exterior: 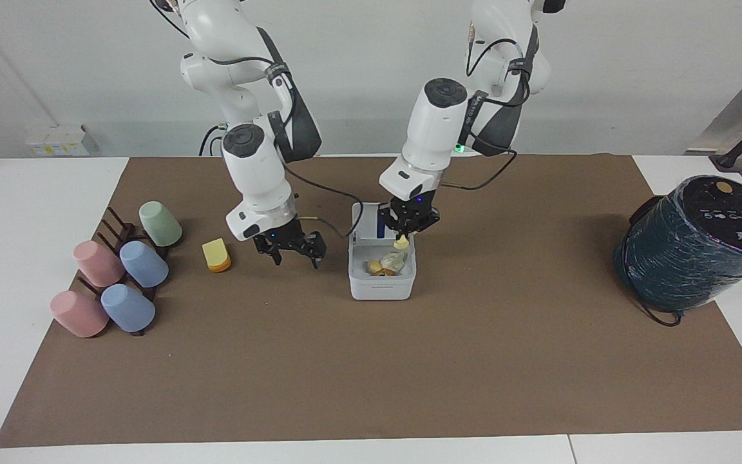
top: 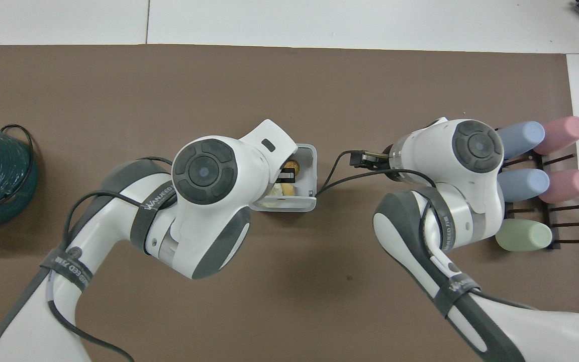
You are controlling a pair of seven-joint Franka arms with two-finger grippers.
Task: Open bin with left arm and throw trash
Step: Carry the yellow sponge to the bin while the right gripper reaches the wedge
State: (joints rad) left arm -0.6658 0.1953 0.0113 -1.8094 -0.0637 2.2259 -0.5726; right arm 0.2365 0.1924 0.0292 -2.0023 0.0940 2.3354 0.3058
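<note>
Hiding bin [top: 310,177] interior overhead: left gripper [exterior: 402,233], gripping trash [exterior: 401,243].

A white table [exterior: 36,212] carries a large brown mat [exterior: 371,361] that covers most of its top, leaving white margins at both ends and along the edge farthest from the robots. A plain pale wall [exterior: 635,64] rises at the robots' end, evenly lit. A small white box [exterior: 57,140] with yellow labels sits against the wall at the right arm's end.
</note>
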